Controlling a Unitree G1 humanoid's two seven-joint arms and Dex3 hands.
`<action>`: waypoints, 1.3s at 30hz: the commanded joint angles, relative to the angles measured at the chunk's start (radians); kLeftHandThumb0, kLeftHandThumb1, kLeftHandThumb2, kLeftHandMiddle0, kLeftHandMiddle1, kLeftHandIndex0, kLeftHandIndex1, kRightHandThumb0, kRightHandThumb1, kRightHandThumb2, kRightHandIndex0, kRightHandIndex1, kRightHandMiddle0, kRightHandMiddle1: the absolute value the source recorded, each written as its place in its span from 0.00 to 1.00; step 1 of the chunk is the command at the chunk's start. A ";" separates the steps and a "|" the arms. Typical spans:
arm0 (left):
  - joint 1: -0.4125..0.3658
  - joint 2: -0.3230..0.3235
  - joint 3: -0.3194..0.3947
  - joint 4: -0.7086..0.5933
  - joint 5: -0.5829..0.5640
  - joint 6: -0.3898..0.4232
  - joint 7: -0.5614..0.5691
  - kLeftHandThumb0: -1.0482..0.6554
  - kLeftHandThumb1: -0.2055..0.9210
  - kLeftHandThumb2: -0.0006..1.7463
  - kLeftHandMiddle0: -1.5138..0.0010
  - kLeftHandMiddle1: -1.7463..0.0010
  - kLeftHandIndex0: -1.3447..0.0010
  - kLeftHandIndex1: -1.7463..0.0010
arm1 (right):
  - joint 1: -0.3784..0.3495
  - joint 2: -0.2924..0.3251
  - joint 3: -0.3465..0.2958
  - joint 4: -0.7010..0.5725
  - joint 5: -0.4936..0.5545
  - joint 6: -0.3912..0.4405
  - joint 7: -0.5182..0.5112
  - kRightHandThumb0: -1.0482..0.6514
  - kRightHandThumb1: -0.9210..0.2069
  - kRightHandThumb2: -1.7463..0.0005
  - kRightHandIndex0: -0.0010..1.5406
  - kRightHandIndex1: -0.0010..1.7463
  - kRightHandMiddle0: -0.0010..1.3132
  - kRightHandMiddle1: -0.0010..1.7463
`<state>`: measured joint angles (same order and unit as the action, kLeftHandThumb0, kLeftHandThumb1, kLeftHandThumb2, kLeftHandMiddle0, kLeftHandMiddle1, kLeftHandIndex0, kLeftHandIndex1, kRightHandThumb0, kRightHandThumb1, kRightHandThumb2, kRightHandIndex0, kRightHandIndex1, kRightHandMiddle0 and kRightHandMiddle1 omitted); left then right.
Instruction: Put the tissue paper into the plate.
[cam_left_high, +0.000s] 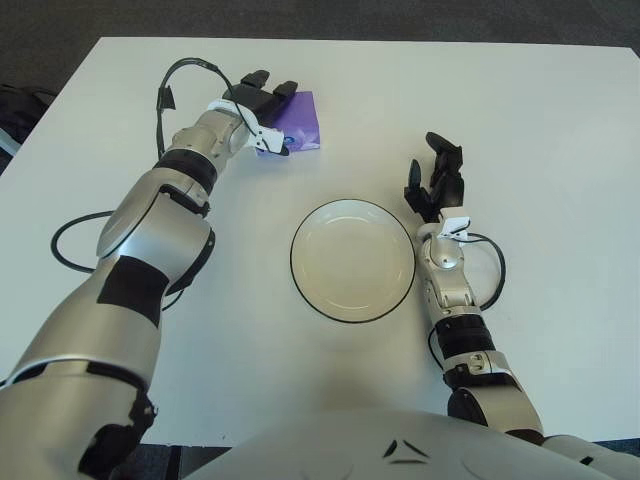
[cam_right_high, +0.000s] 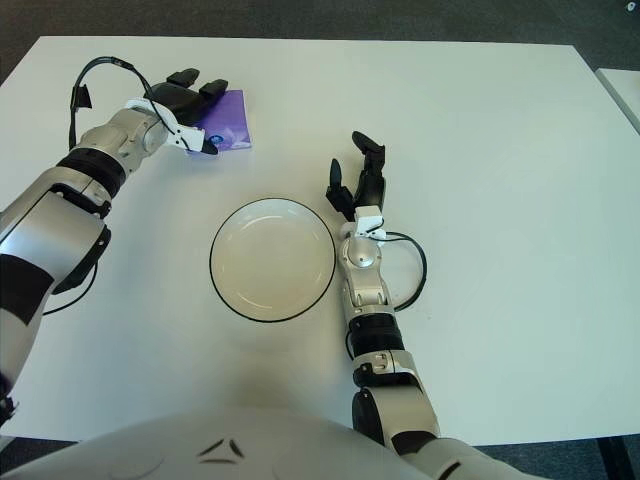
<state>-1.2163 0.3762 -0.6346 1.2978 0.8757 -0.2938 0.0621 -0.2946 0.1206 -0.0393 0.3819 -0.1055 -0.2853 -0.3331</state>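
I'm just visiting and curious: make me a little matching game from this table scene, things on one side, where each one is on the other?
Things:
1. tissue pack
2. plate
3. left hand
4. right hand

Places:
A. just beside the plate's right edge, fingers open
B. middle of the white table, holding nothing
C. far left part of the table, purple
D. over the tissue pack's left edge, fingers spread

Pairs: 1-C, 2-B, 3-D, 4-A

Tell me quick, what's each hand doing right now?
Left hand: fingers spread over the purple tissue pack, not gripping it.
Right hand: open, holding nothing, just right of the plate.
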 joint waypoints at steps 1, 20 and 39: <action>-0.003 -0.017 -0.016 0.008 0.004 0.007 -0.001 0.00 1.00 0.19 1.00 1.00 1.00 1.00 | 0.095 0.007 -0.014 0.098 0.011 0.079 -0.003 0.30 0.00 0.66 0.31 0.00 0.00 0.48; 0.018 -0.044 -0.043 0.028 0.005 0.002 0.043 0.00 1.00 0.19 1.00 1.00 1.00 1.00 | 0.101 0.010 -0.016 0.092 0.013 0.081 -0.008 0.30 0.00 0.66 0.30 0.00 0.00 0.47; 0.068 -0.070 -0.078 0.061 0.019 0.053 0.065 0.00 1.00 0.17 1.00 1.00 1.00 1.00 | 0.112 0.009 -0.022 0.090 0.018 0.070 0.000 0.31 0.00 0.66 0.31 0.01 0.00 0.48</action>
<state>-1.2042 0.3171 -0.6923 1.3372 0.8766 -0.2474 0.1390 -0.2925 0.1226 -0.0462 0.3834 -0.1047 -0.2918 -0.3344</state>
